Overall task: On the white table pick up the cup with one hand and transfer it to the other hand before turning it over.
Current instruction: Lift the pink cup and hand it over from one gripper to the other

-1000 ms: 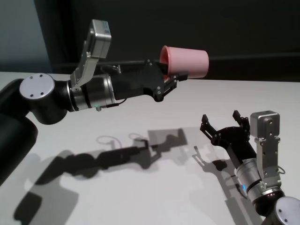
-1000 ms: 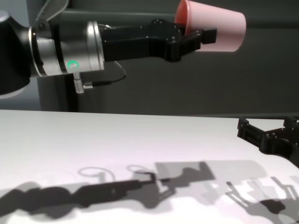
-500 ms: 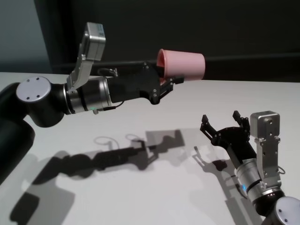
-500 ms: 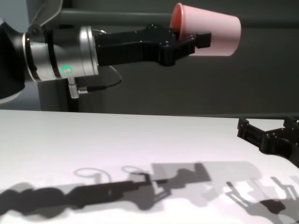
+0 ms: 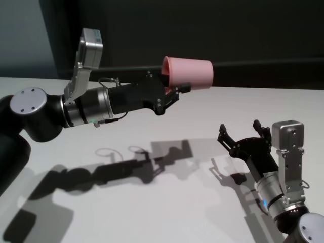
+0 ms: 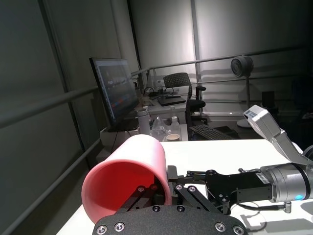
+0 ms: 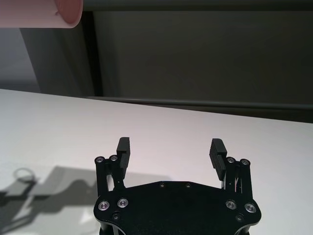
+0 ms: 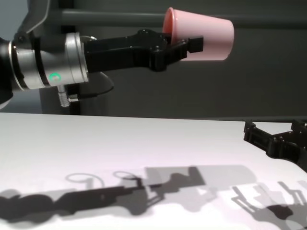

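The pink cup point(image 5: 190, 73) hangs in the air on its side, high above the white table point(image 5: 152, 202). Its mouth faces my left arm and its base points to the right. My left gripper point(image 5: 174, 91) is shut on the cup's rim, with one finger inside the mouth and one outside. The cup also shows in the chest view point(image 8: 206, 32) and in the left wrist view point(image 6: 132, 171). My right gripper point(image 5: 240, 129) is open and empty, low over the table at the right, below and to the right of the cup. The right wrist view shows its jaws wide apart point(image 7: 170, 147) and the cup's base point(image 7: 44, 12).
A dark wall with a horizontal rail point(image 5: 263, 63) runs behind the table's far edge. Shadows of both arms fall on the tabletop point(image 5: 136, 164). A desk with a monitor point(image 6: 115, 93) stands far off in the left wrist view.
My left arm has drawn the cup back to the left, still gripped at the rim. The right arm has not moved.
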Robot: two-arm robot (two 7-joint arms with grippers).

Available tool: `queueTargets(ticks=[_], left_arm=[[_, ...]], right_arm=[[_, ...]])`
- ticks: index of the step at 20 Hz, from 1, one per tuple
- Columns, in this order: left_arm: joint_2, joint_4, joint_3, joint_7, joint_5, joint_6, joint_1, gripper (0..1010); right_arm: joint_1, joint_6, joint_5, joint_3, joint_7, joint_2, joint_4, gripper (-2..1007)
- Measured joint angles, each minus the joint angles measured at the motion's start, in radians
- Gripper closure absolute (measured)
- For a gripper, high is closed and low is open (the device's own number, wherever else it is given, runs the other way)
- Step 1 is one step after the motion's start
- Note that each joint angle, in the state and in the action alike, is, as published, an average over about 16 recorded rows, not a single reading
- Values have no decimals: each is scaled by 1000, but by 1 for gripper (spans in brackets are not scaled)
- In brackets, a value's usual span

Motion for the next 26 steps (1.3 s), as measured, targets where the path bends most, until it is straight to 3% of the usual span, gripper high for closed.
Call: queueTargets(ticks=[19, 26], left_arm=[[4, -3, -3, -1, -2, 1, 3, 963], [4, -3, -2, -1, -2, 1, 3, 963]], right_arm=[[0, 0, 1, 1, 1, -1, 0, 5], [-7, 0, 22, 17, 13, -15, -4, 5]])
